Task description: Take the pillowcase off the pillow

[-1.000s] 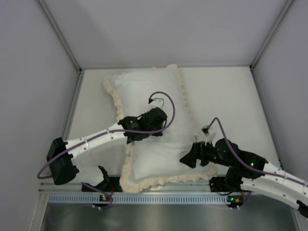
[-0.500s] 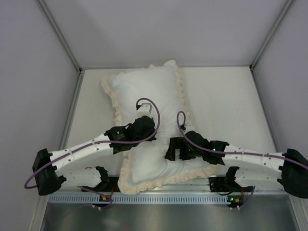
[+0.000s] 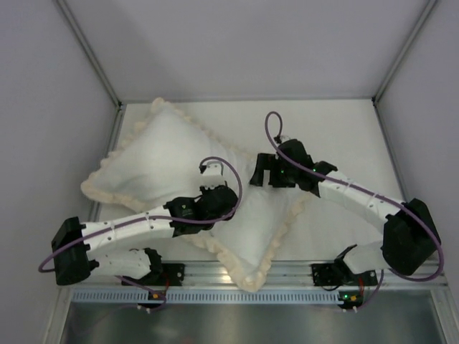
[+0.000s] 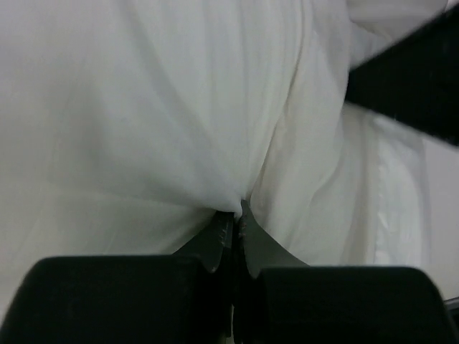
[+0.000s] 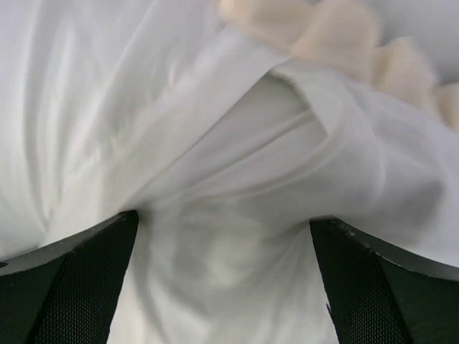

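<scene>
The pillowcase [image 3: 154,158] lies slantwise across the table, white face up, with its cream ruffle [image 3: 100,192] along the edges. It is plump, so the pillow fills it, but I cannot pick out the pillow's own surface. My left gripper [image 3: 231,206] sits at the middle of the cover, shut on a pinched fold of white pillowcase [image 4: 179,107] fabric at its tips [image 4: 235,215]. My right gripper [image 3: 264,175] is at the cover's right edge, open wide. White pillowcase [image 5: 143,107] cloth bulges between the right gripper [image 5: 226,287] fingers, under a hemmed flap and the ruffle [image 5: 337,32].
The white table [image 3: 344,136] is boxed in by grey walls at the left, back and right. A metal rail [image 3: 215,295] runs along the near edge by the arm bases. The right arm shows as a dark bar [image 4: 409,82] in the left wrist view.
The pillow in its cover has swung from lengthwise to slantwise and shifted left. The left gripper has shut on the fabric. The right gripper has moved from the near edge to the cover's far right side.
</scene>
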Robot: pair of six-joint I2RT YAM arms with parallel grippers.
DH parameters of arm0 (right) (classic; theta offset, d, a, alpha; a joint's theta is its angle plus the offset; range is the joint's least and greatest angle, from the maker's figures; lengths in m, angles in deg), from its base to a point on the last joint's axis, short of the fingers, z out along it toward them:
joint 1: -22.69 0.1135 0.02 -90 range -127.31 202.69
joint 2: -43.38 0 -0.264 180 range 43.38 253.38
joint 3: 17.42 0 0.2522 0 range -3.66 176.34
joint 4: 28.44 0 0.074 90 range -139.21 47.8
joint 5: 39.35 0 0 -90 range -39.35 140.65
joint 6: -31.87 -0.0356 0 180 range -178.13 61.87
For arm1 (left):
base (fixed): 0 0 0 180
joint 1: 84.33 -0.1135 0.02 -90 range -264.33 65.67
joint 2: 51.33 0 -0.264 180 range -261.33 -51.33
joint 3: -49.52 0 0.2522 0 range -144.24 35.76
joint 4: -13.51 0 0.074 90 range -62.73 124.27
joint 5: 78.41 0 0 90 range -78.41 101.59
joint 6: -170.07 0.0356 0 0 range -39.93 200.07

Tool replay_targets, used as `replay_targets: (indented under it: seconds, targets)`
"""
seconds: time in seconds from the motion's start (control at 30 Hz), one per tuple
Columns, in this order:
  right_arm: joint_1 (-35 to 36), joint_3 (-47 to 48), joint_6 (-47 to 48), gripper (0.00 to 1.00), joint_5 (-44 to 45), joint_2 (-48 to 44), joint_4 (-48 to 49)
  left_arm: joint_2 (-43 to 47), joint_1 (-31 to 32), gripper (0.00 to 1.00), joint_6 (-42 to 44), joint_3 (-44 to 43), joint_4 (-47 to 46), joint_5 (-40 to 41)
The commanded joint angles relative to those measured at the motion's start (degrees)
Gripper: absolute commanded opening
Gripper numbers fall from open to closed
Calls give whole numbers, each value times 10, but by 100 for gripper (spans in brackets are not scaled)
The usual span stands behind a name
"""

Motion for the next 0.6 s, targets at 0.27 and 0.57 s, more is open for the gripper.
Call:
replay_targets:
  seconds: [0.27,0.57]
  targets:
    - [-44,0,46,100,90,-133,39,-69,60,0,-5,-40,59,-127]
    - [-44,66,28,99,62,-55,-14,-71,67,0,-8,-40,50,-122]
